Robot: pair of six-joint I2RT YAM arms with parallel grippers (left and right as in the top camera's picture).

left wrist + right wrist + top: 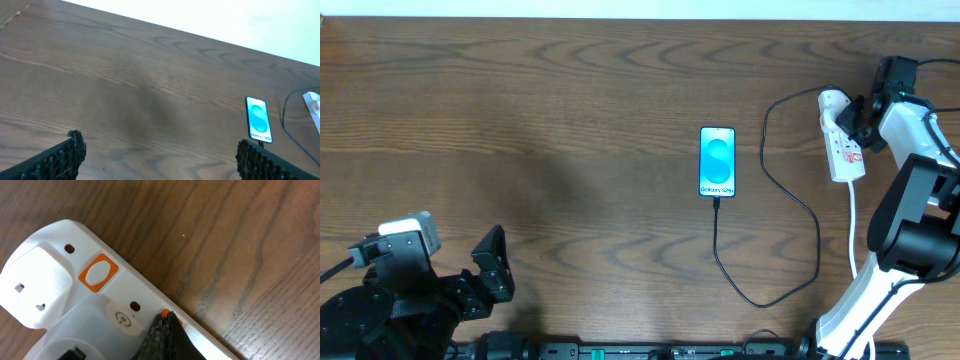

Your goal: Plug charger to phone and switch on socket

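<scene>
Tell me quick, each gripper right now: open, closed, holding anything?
Left gripper: open, empty.
Right gripper: shut, empty, tips at an orange button on the white elongated power strip.

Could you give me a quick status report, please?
Left gripper open, parked. Right gripper shut, tip on socket. Charger plugged into phone. Nothing obstructing.

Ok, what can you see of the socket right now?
The socket is a white plastic strip, rounded end, lying flat on the wooden table. A white plug sits in its second outlet, an orange switch and dark dots beside it. The shut right claw touches a second orange switch at its edge.
</scene>
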